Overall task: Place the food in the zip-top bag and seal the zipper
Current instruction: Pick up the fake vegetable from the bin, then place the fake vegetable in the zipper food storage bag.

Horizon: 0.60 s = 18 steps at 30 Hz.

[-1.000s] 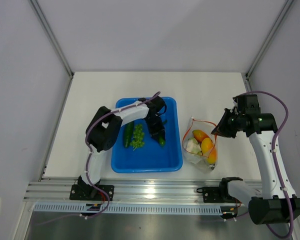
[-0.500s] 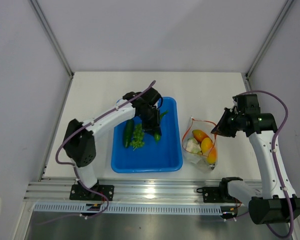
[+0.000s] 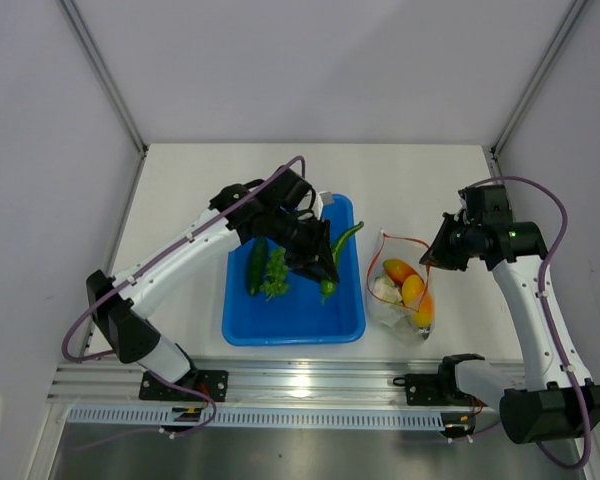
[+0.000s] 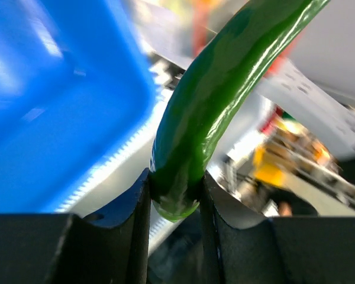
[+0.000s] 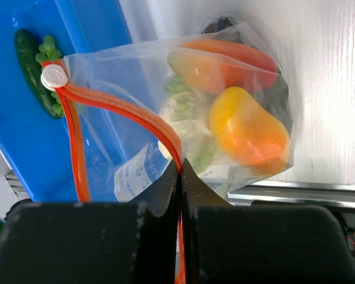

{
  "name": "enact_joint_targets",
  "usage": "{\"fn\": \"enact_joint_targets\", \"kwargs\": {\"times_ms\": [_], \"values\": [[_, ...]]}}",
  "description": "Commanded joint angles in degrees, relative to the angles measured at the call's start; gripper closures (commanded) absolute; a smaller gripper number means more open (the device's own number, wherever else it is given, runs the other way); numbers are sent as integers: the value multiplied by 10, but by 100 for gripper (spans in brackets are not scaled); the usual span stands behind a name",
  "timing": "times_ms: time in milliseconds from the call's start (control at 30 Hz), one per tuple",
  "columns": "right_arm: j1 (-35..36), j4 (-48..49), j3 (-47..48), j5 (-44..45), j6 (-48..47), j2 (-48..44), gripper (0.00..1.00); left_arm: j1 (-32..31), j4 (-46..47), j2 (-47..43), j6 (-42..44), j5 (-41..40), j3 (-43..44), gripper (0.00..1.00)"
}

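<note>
Currently the left fingers are clamped on a dark green pepper, held above the blue tray's right side. Cucumber and leafy bunch lie in the tray, near the table's near edge. The right fingers are pinched on the zipper of the zip-top bag, just right of the tray, holding orange-yellow fruit, red-orange fruit and cauliflower.
</note>
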Motion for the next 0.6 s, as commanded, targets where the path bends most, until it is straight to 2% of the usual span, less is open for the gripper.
{"fn": "enact_joint_targets", "kwargs": {"times_ms": [0,67,233,333,367,467,567], "values": [[12,21,13,24,-10,10,100,-21,58,-17,-55,132,3,99],[19,24,13,24,-8,11,100,-29,91,-9,-63,148,10,99],[32,24,16,10,1,11,100,-36,201,0,-97,111,1,99],[32,17,27,7,-1,10,100,-36,346,20,-139,133,-16,99],[32,13,30,8,-3,11,100,-38,366,29,-170,159,-17,100],[32,3,43,17,-10,12,100,-46,407,71,-232,214,-8,99],[32,6,45,17,-11,5,100,-60,387,105,-257,255,8,99]]}}
